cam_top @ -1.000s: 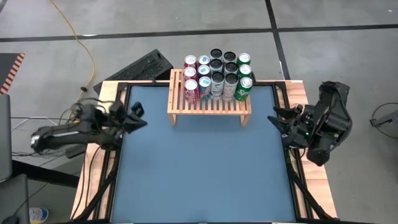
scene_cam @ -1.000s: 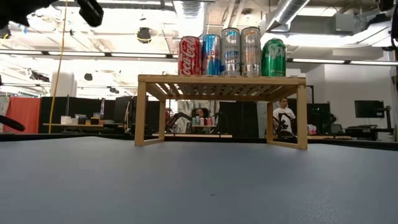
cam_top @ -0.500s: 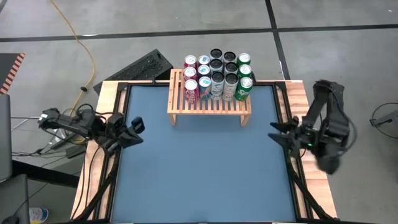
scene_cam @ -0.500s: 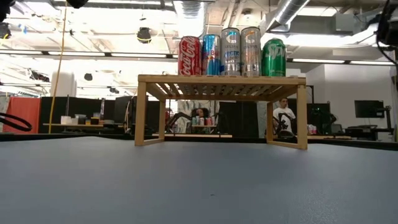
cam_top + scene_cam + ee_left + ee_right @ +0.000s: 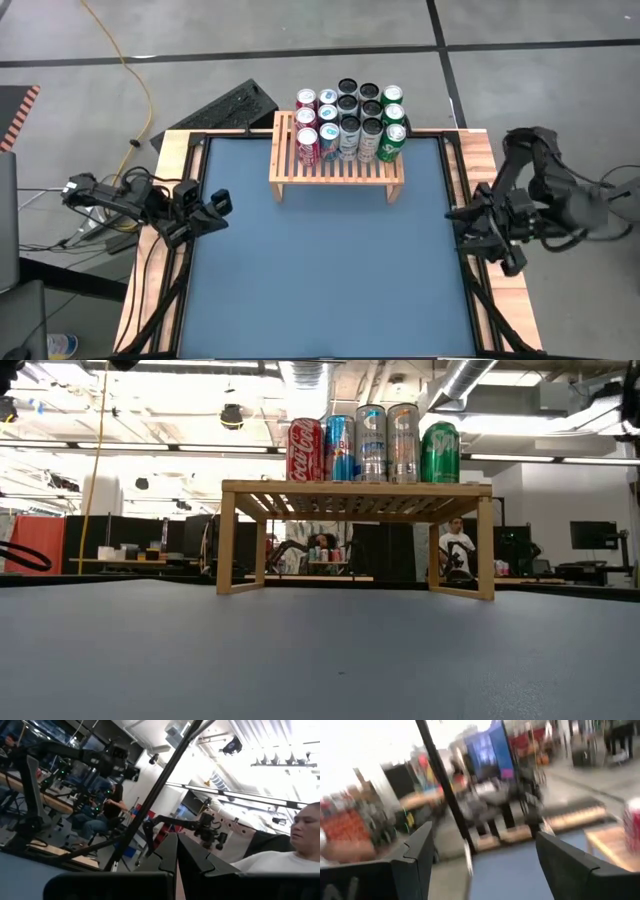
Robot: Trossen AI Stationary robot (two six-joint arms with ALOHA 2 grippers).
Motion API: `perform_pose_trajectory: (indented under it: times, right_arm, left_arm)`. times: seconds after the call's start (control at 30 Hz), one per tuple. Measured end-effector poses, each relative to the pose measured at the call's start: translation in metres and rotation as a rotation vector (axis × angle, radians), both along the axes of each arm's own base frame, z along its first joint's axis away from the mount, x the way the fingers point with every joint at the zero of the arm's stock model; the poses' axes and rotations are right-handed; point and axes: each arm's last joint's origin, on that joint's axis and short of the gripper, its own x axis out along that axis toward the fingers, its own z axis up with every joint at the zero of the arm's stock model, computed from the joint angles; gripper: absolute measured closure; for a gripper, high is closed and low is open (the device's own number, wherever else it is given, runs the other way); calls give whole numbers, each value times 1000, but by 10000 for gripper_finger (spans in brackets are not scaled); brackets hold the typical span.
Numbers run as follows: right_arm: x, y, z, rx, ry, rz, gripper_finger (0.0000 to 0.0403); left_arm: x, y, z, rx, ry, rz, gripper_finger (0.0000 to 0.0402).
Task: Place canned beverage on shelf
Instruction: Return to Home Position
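Cans are standing in tight rows on the light-wood shelf (image 5: 336, 169), which is sitting at the middle of the far edge of the blue tabletop (image 5: 320, 285). Seen from above, they are forming five columns of three: red cans (image 5: 307, 118) at the shelf's left end, blue-and-white cans (image 5: 328, 115) next to them, two columns of dark-topped cans (image 5: 358, 106) in the middle, and green cans (image 5: 393, 113) at the right end. In the low view the front row is showing on the slatted top, with a red Coca-Cola can (image 5: 305, 450), a blue can (image 5: 339, 448), two silver cans (image 5: 387, 443) and a green can (image 5: 440, 452) standing upright and touching side by side. The left gripper (image 5: 221, 203) is hanging over the left edge of the tabletop, well apart from the shelf, and its wrist view is showing its fingers (image 5: 167, 855) pressed together with nothing between them. The right gripper (image 5: 458, 228) is hanging over the right edge of the tabletop, its fingers (image 5: 417, 852) spread wide apart and holding nothing. A dark wedge-shaped block is lying on the floor beyond the far left corner. A person in a white shirt (image 5: 280, 862) is showing in the room behind.
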Motion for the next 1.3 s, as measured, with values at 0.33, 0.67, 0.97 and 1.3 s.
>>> perform_pose_trajectory:
  times: [0.33, 0.67, 0.97, 1.3]
  right_arm:
    - [69, -5, 14, -318, -410, 417, 117]
    - [46, -69, -30, -215, -341, 252, 117]
    - [-11, -90, -104, -167, -560, 162, 117]
    - [-25, -96, -146, -260, -534, 97, 117]
  left_arm:
    - [-2, -4, 6, 123, -126, -57, 401]
    - [-23, -6, 11, 297, -282, -170, 401]
    - [-50, 6, 1, 373, -250, 29, 401]
    - [-53, 7, -14, 361, -136, 7, 401]
